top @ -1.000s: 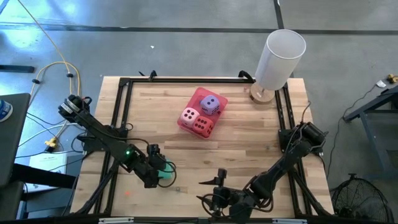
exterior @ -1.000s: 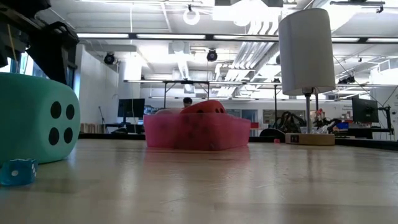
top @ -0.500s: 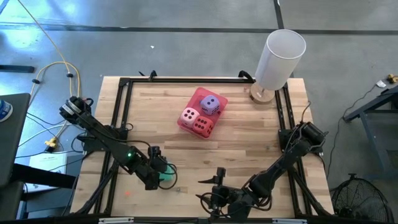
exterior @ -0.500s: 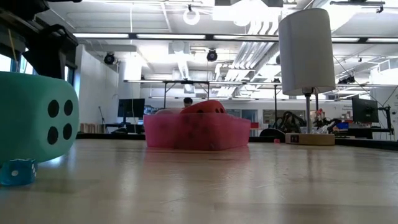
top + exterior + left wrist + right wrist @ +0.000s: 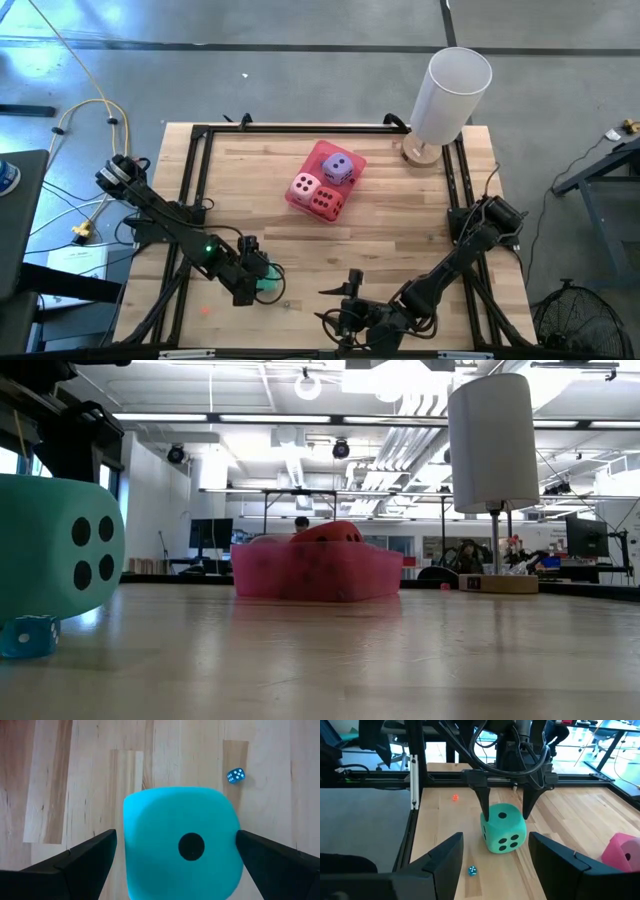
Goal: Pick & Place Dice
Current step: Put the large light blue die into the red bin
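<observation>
The teal die [image 5: 180, 845] sits near the table's front left, also in the low view [image 5: 55, 550] and the right wrist view [image 5: 502, 835]. My left gripper [image 5: 262, 282] comes down on it at a slant, open, with one finger on each side of its top [image 5: 506, 807]. The pink tray [image 5: 357, 160] in the table's middle holds the pale pink die [image 5: 305, 185], the purple die [image 5: 338, 167] and the red die [image 5: 323, 203]. My right gripper [image 5: 328, 307] waits by the near edge, open, pointing at the teal die. My left gripper straddles the teal die's upper part from above, slanting, fingers wide apart. One finger's inner side [image 5: 239, 842] lies against the die's side; whether the other finger [image 5: 112, 842] touches, I cannot tell. The die rests on the table, slightly tilted.
A tiny blue die [image 5: 235, 775] lies on the wood just beside the teal die. A small orange thing [image 5: 455, 797] lies near the left frame rail. A tall white cylinder on a wooden base [image 5: 452, 95] stands at the far right corner. Bare wood lies between the teal die and the tray.
The teal die has tipped and shifted a little toward the table's left edge between my left gripper's fingers, as the low view shows. Neither gripper's finger gap has changed.
</observation>
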`<state>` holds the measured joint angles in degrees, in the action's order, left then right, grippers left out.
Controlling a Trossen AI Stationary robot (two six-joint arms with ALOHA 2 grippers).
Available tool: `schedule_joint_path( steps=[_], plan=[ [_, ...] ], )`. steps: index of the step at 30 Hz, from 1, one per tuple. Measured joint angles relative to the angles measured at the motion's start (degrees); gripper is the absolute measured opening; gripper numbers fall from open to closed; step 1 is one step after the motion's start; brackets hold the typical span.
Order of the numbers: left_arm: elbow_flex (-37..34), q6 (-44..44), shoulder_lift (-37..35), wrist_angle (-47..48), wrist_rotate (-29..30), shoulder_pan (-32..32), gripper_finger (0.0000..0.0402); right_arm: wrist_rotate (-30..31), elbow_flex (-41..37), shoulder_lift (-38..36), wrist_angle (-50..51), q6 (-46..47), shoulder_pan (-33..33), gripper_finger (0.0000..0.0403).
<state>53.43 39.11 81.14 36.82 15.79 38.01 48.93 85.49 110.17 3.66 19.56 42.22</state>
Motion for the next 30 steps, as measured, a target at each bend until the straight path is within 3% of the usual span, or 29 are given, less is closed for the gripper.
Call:
schedule_joint_path(
  steps=[16, 30],
  plan=[
    [-0.05, -0.92, 0.17, -0.03, 0.04, 0.80, 0.0400, -0.04, 0.00, 0.00, 0.02, 0.34, -0.37, 0.0217],
    [-2.13, -1.77, 0.28, 0.30, 4.61, 1.48, 0.0400, -0.09, -0.02, -0.02, 0.04, 0.37, -0.37, 0.0217]
  ],
)
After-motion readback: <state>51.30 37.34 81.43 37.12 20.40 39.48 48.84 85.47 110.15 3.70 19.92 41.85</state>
